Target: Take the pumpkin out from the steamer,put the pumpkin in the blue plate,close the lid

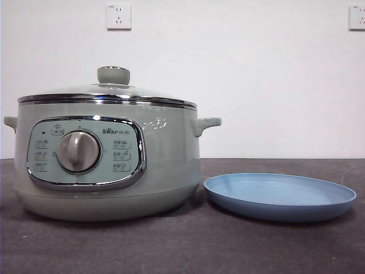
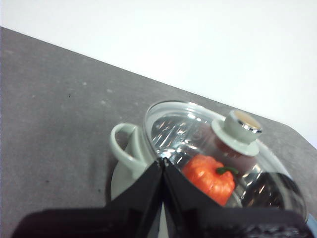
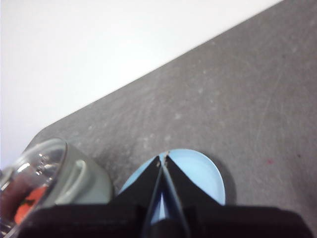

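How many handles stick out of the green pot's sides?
2: one handle on the steamer's left side, one handle on its right, toward the blue plate.

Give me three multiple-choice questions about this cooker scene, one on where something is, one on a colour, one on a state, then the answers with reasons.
1. Where is the pumpkin?
A. On the blue plate
B. Inside the steamer, under the lid
C. On the bare table

2. What colour is the lid's knob?
A. Sage green
B. Red
C. Black

3. How does the lid stand?
A. Lying on the table
B. Held up by a gripper
C. Sitting closed on the steamer

Answers:
1. B: the left wrist view shows the orange pumpkin through the glass lid, inside the steamer.
2. A: in the front view the knob matches the pale green body.
3. C: the lid's chrome rim rests on the steamer's rim. The blue plate beside it holds nothing, and both the left gripper and the right gripper have their jaws together, holding nothing.
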Available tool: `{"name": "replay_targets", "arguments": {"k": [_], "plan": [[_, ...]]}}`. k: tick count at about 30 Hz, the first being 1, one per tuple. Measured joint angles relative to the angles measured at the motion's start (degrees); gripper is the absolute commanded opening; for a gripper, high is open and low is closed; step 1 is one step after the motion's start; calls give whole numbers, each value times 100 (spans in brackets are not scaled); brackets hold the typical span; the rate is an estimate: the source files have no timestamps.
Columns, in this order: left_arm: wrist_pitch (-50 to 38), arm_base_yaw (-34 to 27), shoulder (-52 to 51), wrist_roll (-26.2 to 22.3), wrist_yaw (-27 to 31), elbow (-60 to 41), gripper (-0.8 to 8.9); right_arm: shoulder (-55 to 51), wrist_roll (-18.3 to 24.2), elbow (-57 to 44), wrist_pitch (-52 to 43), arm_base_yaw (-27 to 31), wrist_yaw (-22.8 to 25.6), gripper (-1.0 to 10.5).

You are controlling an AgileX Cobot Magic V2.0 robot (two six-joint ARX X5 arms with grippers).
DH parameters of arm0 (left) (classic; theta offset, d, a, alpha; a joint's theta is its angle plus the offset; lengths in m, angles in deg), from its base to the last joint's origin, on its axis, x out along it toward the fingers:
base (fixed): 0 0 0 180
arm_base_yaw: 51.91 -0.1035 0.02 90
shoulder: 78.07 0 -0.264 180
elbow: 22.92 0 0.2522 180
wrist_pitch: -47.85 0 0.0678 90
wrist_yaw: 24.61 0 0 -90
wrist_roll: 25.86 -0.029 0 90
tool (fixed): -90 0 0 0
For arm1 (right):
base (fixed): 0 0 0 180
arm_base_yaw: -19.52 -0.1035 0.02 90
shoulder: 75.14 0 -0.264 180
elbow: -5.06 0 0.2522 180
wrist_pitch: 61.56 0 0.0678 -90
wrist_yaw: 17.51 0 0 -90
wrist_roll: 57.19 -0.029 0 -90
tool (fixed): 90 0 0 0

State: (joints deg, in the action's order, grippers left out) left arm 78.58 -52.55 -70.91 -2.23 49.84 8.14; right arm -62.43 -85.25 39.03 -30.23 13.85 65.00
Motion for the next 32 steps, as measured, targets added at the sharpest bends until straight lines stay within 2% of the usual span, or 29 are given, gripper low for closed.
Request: {"name": "replay_targets", "arguments": {"k": [4,10,16,20,22,24,25,27,29,32], "plan": [[20,0,599,-221,-72,492,-8,549,170,542,-2,0,-2,-12],[201,0,1685,-981,-540,1469,-8,1421,682,1432,92,2,-74,-11],[693,0,2723,-1449,-1075,2492,-4,2411,1414,2621,979,0,-846,-4],[1147,0,3335,-1725,-1954,3163,-4,3040,1932,3386,1615,0,-1303,3],[1241,2,3499,-1773,-2221,3338,0,3239,2083,3604,1775,0,-1351,9],[1259,2,3595,-1810,-2315,3460,9,3397,2186,3759,1886,0,-1353,86],[1257,2,3609,-1812,-2319,3486,42,3436,2212,3788,1891,0,-1353,160],[1270,4,3611,-1812,-2319,3491,237,3484,2247,3803,1908,0,-1351,358],[1283,9,3611,-1808,-2317,3491,423,3497,2253,3803,1971,0,-1349,474],[1283,13,3611,-1746,-2319,3491,444,3508,2253,3803,2044,0,-1349,480]]}}
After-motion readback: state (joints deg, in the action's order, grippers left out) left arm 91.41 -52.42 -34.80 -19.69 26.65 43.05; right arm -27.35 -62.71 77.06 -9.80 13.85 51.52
